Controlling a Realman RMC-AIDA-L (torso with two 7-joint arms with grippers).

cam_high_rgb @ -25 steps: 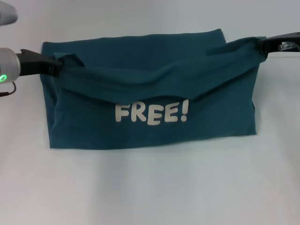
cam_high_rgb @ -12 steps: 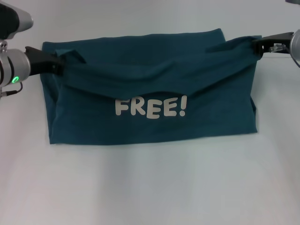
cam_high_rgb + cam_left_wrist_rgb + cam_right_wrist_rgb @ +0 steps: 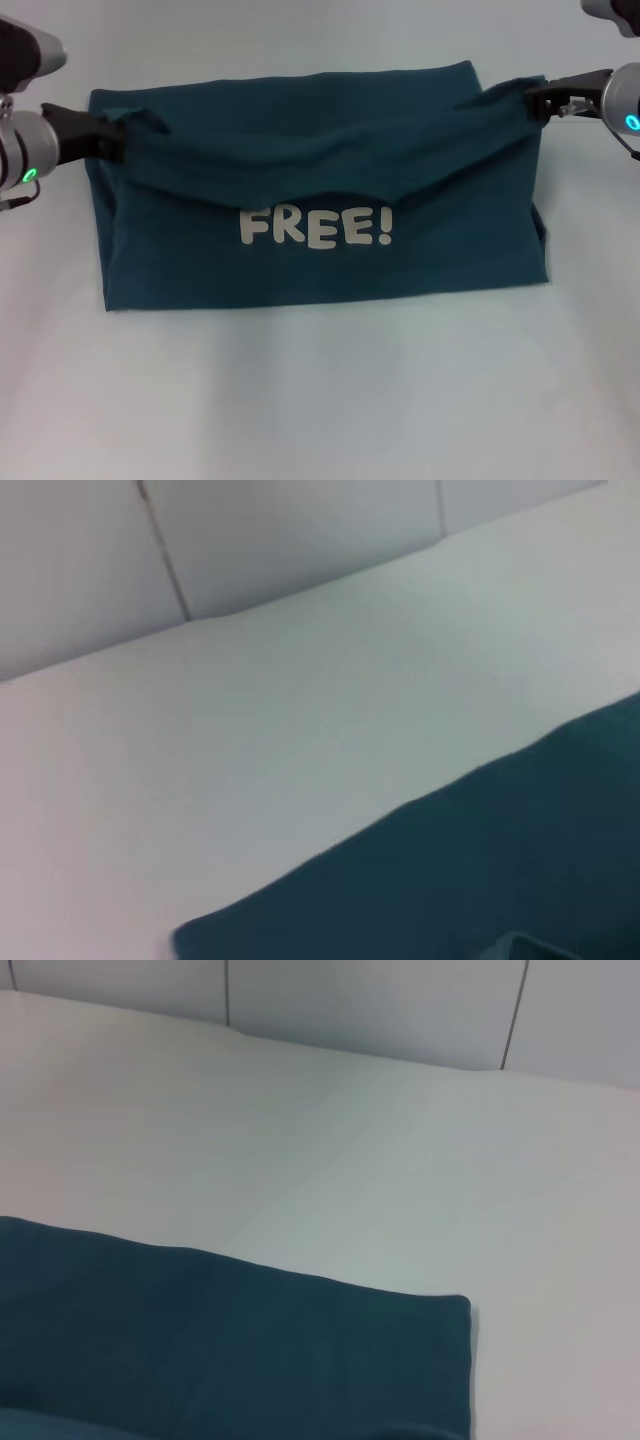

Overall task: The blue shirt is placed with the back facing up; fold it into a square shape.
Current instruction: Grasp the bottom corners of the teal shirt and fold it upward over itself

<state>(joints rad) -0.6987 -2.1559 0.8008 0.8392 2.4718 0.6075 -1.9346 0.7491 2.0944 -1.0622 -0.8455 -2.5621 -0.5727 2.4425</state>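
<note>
While the blue shirt (image 3: 320, 215) lay on your white table (image 3: 320, 400), the left gripper (image 3: 118, 142) pinched its left corner. The right gripper (image 3: 535, 100) clamped its right corner, sagging the fold above the "FREE!" print (image 3: 316, 228).

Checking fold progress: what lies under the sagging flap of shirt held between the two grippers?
Under the flap lies the rest of the blue shirt, its white FREE! print just clear of it. The left gripper and right gripper pinch its ends.

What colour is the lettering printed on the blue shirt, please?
White, reading "FREE!" on the blue shirt; clearest in the head view.
</note>
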